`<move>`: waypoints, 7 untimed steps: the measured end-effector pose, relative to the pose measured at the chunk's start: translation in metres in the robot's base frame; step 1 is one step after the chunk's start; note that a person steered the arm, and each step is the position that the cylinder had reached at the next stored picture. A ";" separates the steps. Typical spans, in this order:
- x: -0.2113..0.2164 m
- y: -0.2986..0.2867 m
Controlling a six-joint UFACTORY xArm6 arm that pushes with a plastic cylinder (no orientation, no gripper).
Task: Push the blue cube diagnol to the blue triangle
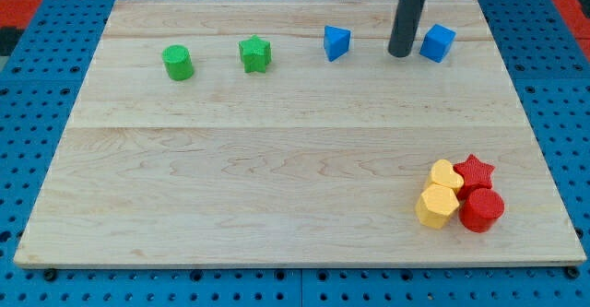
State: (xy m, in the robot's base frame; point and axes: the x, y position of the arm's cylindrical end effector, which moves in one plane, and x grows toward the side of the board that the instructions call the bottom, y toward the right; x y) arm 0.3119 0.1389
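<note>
Rod (407,14) descending from the view's top edge, upper part cut off by the frame, ending in my tip (400,54) on the wooden board (277,159). No jaws or fingers on this rod, so nothing open, closed or gripped. Tip between two blue pieces at the far side: blue cube (438,43) just to its right, seemingly touching or nearly so, contact hard to confirm; blue triangle (336,42) well apart to its left. Cube's left edge close to the rod but not hidden.

Further left along the same far row: green star (255,54), then green cylinder (178,63) beyond it, apart from each other.

Near right corner: tight cluster of four pieces touching one another. Red star (475,171) at the back, red cylinder (481,209) in front of it, yellow heart-like block (446,175) partly behind a yellow hexagonal block (437,206); exact shapes of both yellow pieces hard to make out.

Blue pegboard (46,86) surrounding the board on all sides.
</note>
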 end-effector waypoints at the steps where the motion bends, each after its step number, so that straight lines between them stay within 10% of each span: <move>1: 0.015 0.041; 3: -0.006 0.165; 5: -0.038 0.099; 7: 0.048 0.000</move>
